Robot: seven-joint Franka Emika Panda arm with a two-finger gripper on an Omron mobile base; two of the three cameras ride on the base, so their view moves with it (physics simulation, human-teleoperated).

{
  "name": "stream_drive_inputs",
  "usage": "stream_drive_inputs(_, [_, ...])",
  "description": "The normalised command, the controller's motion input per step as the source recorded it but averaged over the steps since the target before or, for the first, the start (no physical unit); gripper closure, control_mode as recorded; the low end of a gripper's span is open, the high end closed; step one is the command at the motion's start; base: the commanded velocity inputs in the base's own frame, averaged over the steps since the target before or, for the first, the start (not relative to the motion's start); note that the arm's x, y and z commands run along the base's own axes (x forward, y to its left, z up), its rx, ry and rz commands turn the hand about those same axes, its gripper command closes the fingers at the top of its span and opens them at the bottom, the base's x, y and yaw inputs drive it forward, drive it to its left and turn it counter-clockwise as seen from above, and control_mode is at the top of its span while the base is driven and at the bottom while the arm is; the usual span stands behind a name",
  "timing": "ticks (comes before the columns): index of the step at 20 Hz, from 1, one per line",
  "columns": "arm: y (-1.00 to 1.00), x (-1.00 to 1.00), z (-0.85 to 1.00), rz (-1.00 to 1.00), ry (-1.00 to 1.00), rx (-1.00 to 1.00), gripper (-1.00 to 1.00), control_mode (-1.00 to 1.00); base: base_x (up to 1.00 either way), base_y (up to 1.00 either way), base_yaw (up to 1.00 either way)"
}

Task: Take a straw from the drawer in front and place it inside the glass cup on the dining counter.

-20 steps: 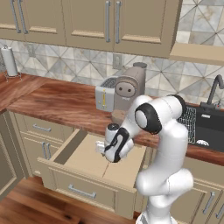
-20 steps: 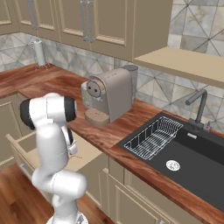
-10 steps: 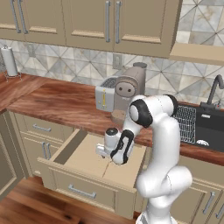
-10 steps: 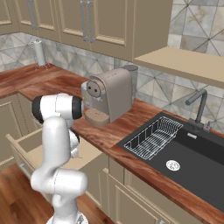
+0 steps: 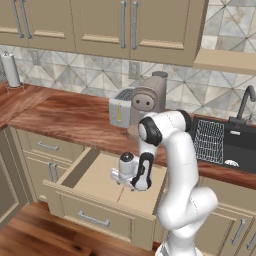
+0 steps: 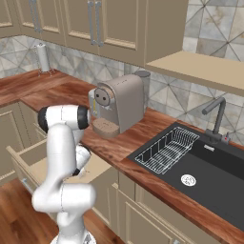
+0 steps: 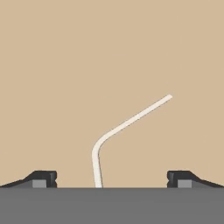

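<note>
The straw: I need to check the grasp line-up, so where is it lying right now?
In the hand view the straw lies flat on the tan floor of the open drawer, its bend between the open gripper fingertips, long end slanting up and right.

Open beige drawer [image 5: 95, 197] below the wood-topped worktop [image 5: 65, 120], flat tan floor inside – a thin pale straw [image 7: 120, 131] lying on it, bent near one end, coffee machine [image 5: 147, 105] on the worktop
</note>
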Motion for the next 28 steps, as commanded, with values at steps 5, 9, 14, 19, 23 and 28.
stream_drive_inputs(5, [0.00,0.23,-0.35,-0.08,0.00,0.00,-1.00,-1.00,0.00,0.00,0.00])
stream_drive_inputs(9, [0.00,0.18,-0.43,-0.06,0.05,0.00,-1.00,-1.00,0.00,0.00,0.00])
stream_drive_inputs(14, [0.00,-0.04,-0.54,-0.04,0.10,0.00,1.00,-1.00,0.00,0.00,0.00])
stream_drive_inputs(19, [0.00,-0.19,-0.52,-0.04,0.11,0.00,1.00,-1.00,0.00,0.00,0.00])
stream_drive_inputs(23, [0.00,-0.14,-0.39,-0.02,0.08,0.00,1.00,-1.00,0.00,0.00,0.00])
stream_drive_inputs(28, [0.00,-0.27,-0.22,-0.01,0.06,0.00,1.00,-1.00,0.00,0.00,0.00])
